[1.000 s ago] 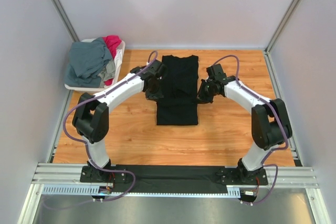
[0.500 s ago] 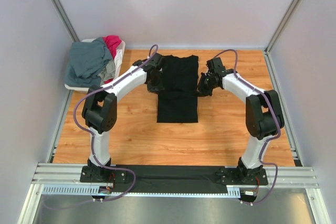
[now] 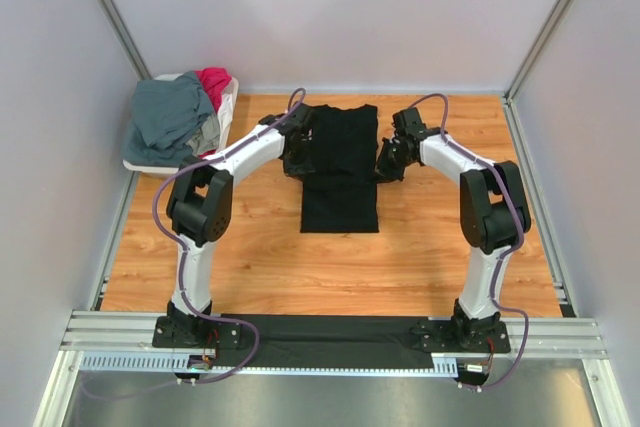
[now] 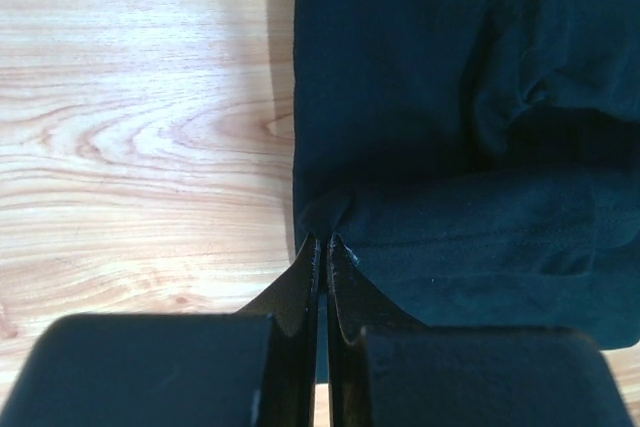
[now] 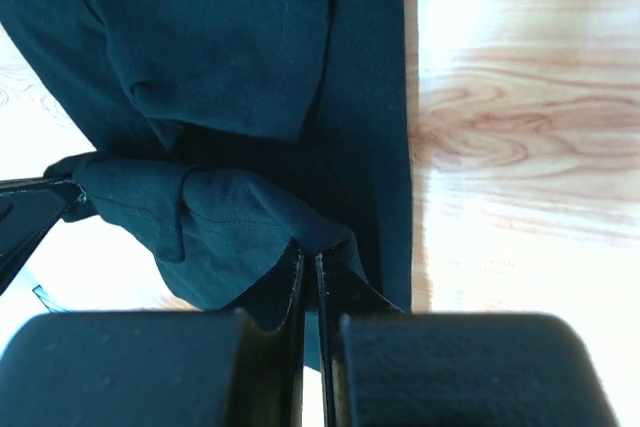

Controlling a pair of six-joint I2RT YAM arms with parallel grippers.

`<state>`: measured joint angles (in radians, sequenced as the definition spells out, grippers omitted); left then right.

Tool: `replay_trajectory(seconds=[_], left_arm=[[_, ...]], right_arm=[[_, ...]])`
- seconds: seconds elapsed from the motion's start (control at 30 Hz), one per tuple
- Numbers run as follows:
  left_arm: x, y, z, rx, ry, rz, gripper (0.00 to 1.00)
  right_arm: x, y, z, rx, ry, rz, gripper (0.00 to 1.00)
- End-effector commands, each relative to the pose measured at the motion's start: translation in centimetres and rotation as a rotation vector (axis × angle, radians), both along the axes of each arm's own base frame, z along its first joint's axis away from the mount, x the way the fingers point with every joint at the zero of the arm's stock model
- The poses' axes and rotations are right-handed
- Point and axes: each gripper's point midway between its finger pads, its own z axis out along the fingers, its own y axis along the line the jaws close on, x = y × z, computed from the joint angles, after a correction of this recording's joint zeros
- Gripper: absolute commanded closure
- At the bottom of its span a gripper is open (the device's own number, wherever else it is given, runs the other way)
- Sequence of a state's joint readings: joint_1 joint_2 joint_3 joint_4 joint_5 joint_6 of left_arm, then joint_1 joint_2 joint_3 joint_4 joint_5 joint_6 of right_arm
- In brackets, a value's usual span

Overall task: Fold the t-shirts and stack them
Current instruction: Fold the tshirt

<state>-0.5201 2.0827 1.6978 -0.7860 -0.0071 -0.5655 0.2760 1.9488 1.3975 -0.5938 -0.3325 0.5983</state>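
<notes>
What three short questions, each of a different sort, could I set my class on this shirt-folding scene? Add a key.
1. True or false: the left gripper is shut on an edge of the black t-shirt.
2. Choose one. The grey-blue shirt and the magenta shirt lie: A) in the white basket; B) spread on the black t-shirt; C) in the right gripper.
3. Fill the gap: the right gripper pinches the black t-shirt at its ___ edge (robot's own side).

Key: 1 true; 2 A; 3 right.
</notes>
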Motion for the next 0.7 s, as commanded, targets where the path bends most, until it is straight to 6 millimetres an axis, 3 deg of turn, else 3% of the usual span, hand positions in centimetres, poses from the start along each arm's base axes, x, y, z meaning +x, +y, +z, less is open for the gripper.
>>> replay_trajectory(seconds=[0.0, 0.07, 0.17, 0.23, 0.27, 0.4, 0.5, 0.53, 0.57, 0.6, 0.63, 0.67], left_arm=[[1.5, -0.2, 1.1, -0.021, -0.04, -0.01, 1.0], [2.0, -0.2, 1.5, -0.026, -0.053, -0.02, 0.94], [2.8, -1.4, 2.9, -0.077, -0.096, -0.075, 0.57], [3.6, -2.0, 3.9, -0.103, -0.136, -0.099, 0.45], [4.4, -2.4, 4.9, -0.119, -0.167, -0.102, 0.34], [6.1, -2.6, 7.6, -0.143, -0.239, -0.104, 0.24], [6.5, -2.2, 10.0, -0.167, -0.282, -0.088, 0.21], [6.2, -2.0, 10.2, -0.169, -0.28, -0.083, 0.2], [5.6, -1.8, 11.8, -0.19, -0.3, -0.078, 0.17], [4.9, -2.1, 12.3, -0.221, -0.291, -0.086, 0.15], [3.7, -2.1, 11.5, -0.237, -0.264, -0.089, 0.13], [2.7, -1.9, 13.3, -0.274, -0.287, -0.086, 0.08]], right_arm=[[1.5, 0.1, 0.7, 0.009, -0.036, 0.012, 1.0], [2.0, 0.2, 0.9, 0.012, -0.04, 0.009, 0.99], [2.8, -0.1, 1.8, 0.005, -0.065, -0.004, 0.96], [3.5, -0.2, 2.3, 0.009, -0.09, -0.02, 0.96], [4.2, -0.3, 3.2, 0.025, -0.117, -0.037, 0.89], [6.2, -0.4, 5.5, 0.066, -0.187, -0.082, 0.69], [7.1, -0.7, 7.6, 0.101, -0.252, -0.121, 0.66], [7.3, -1.1, 8.1, 0.111, -0.267, -0.138, 0.63], [7.5, -1.1, 9.8, 0.132, -0.318, -0.141, 0.61], [7.2, -1.1, 9.9, 0.137, -0.323, -0.138, 0.57], [6.9, -1.0, 10.5, 0.148, -0.336, -0.124, 0.54], [6.6, -0.9, 11.8, 0.164, -0.372, -0.115, 0.51]])
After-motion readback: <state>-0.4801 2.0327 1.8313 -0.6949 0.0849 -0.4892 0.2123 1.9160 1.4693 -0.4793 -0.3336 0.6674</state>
